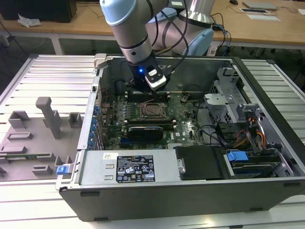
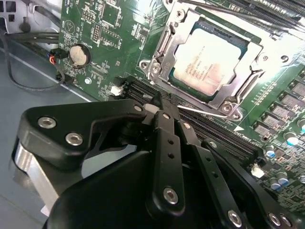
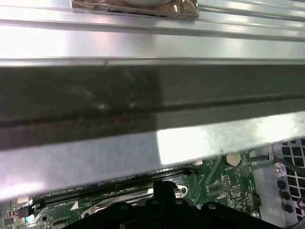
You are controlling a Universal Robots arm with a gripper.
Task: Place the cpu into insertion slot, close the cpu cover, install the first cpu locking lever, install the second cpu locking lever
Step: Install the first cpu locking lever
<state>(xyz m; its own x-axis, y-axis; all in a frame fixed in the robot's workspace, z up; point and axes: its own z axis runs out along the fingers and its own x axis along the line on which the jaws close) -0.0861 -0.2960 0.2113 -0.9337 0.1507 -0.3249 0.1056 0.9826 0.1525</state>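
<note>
Since the small silvery-beige square cpu [image 2: 209,64] lies in the dark-framed insertion slot [image 1: 142,111] under the lowered silvery-grey metal cpu cover [image 2: 164,45], we judge lever work is in hand. Our black gripper [image 2: 159,102], its fingers together on nothing we can see, sits just beside the socket's corner and wants steady, square pressure.

1. In the exterior view the light is bright and even from overhead. The ribbed metal counter [image 1: 43,71] gleams pale, and the inside of the computer case [image 1: 190,195] is darker.
2. In the second wrist view, glare washes out the chip [image 2: 207,62].
3. In the first wrist view, a bright reflection streaks the case wall [image 3: 214,138] below a dark band.
</note>
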